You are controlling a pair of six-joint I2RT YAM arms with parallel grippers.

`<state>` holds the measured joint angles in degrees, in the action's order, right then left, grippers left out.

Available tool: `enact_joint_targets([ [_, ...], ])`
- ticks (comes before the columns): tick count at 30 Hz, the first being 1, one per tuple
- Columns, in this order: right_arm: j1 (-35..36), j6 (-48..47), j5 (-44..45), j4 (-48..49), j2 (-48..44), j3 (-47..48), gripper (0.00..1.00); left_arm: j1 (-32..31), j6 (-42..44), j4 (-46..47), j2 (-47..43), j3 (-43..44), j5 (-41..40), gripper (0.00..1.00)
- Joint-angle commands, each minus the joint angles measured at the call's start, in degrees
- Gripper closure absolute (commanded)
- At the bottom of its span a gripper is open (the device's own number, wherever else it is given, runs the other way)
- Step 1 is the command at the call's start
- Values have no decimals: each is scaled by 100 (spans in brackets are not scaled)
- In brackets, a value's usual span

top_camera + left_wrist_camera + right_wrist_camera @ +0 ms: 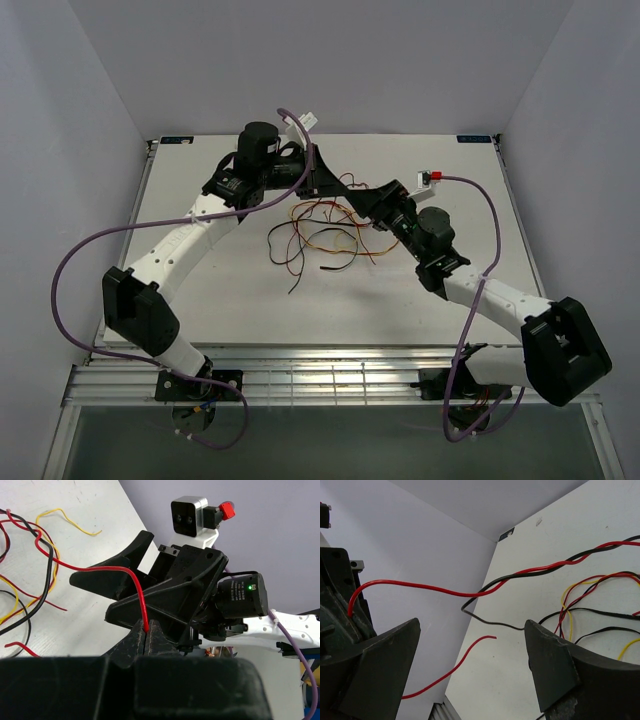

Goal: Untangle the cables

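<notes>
Two grippers meet above cables (320,238), piled mid table (250,300). Left gripper (146,636) pinches red wire (143,602) tight. Right gripper (471,645) wide apart, holds nothing. Red wire runs sideways across its gap, twisted with black wire (490,622) farther on. Right gripper nearer twist.

A white table (250,300) carries loosely tangled cables (322,238).

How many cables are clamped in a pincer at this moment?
1. A red cable is pinched in the shut left pincer. The open right pincer beside it holds nothing. The other cables trail in a tangle on the table; some may be hidden.
</notes>
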<state>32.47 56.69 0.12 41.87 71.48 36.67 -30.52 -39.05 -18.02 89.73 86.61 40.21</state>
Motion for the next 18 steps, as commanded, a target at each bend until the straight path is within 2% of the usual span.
enact_joint_targets([
  [1,93,308,532,621,164,147,10,-85,-191,0,-97,-21,198,100],
  [12,269,545,1104,1069,841,482,10,-226,-525,123,-8,-12,400,100],
  [18,348,589,1209,1262,1096,701,5,-296,-595,132,18,-47,409,100],
])
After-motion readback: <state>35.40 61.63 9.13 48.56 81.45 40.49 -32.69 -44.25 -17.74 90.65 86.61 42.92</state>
